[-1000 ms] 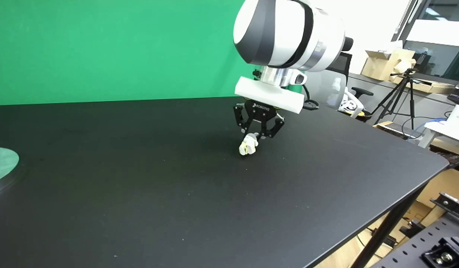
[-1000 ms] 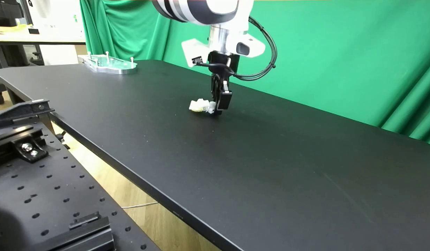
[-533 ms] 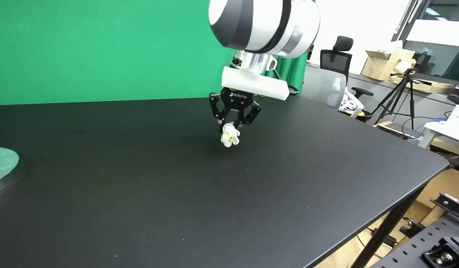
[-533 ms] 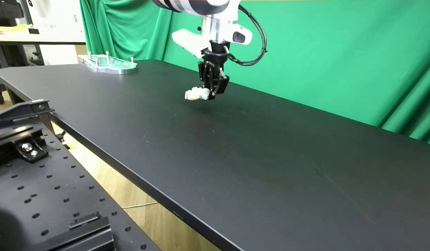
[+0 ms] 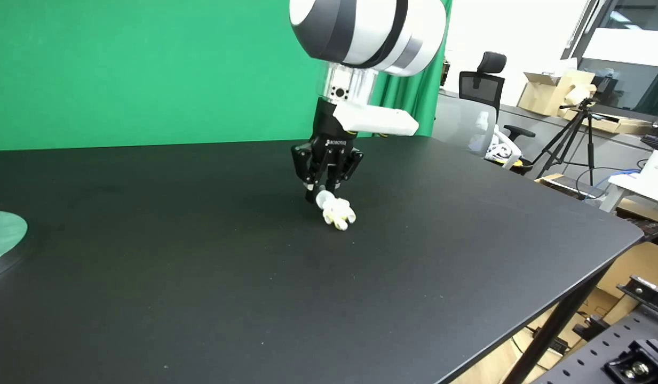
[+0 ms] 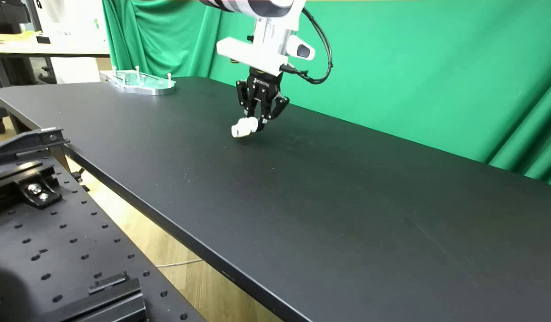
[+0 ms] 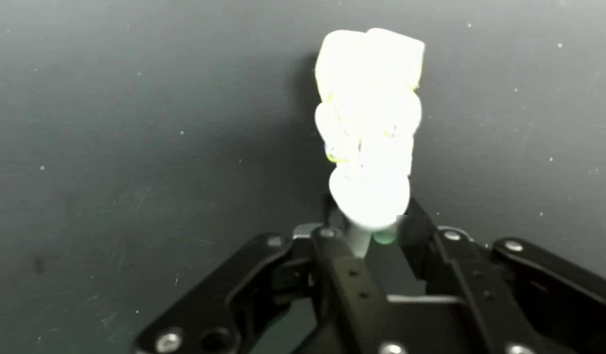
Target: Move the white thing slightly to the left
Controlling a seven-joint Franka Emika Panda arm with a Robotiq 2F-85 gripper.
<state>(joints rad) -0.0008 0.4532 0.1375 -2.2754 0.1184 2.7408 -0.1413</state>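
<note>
The white thing (image 5: 338, 212) is a small, lumpy piece with yellow marks. It also shows in an exterior view (image 6: 244, 128), and in the wrist view (image 7: 369, 108) it looks overexposed. My gripper (image 5: 319, 195) points down over the black table and is shut on the rounded end of the white thing; it shows again in an exterior view (image 6: 255, 122) and in the wrist view (image 7: 369, 209). The free end sticks out from the fingers, tilted a little down, low over the table. I cannot tell whether it touches the surface. The gripped end partly hides the fingertips.
The black table (image 5: 211, 298) spreads around the gripper. A silver tray with upright posts (image 6: 139, 84) stands at its far end. A round greenish plate edge (image 5: 6, 234) shows at left. A perforated board (image 6: 83, 243) lies beside the table. A green backdrop (image 5: 163, 69) stands behind.
My gripper has moved left with the white thing in both exterior views, rising and then coming down somewhat. It has turned about its vertical axis, so the white thing's free end has swung round.
</note>
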